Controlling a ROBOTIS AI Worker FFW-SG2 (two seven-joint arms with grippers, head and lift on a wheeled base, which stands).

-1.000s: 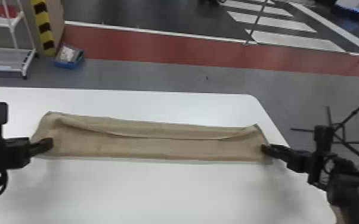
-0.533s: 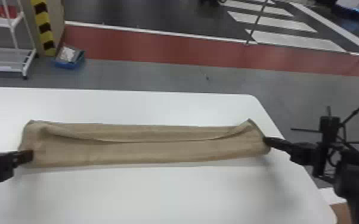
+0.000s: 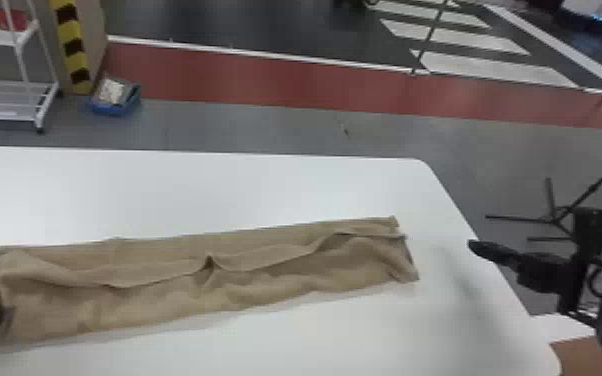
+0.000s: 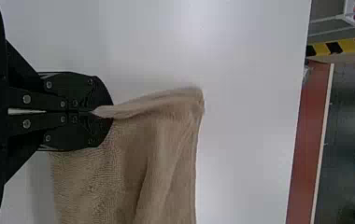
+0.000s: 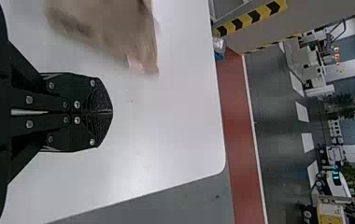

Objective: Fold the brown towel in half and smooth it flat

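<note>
The brown towel [image 3: 265,270] lies as a long folded strip across the white table, slanting up toward the right, with a wavy flap and a small peak near its middle. At its left end, my left gripper [image 3: 0,316] holds the near corner. In the left wrist view my left gripper [image 4: 102,112] is shut on a pinched bit of the towel [image 4: 119,177]. My right gripper [image 3: 472,245] is beyond the towel's right end, apart from it, near the table's right edge. In the right wrist view the right gripper [image 5: 110,112] is shut and empty, beside the towel's end [image 5: 115,28].
The white table [image 3: 215,185] has its rounded far corner at the right. Behind it on the floor are a white rack [image 3: 40,100] and a blue bin [image 3: 115,102]. A black stand [image 3: 555,220] is beyond the table's right edge.
The towel's right end has come out of the right gripper and moved left. The left gripper has moved left and nearer with its corner, and the towel has turned askew and crumpled.
</note>
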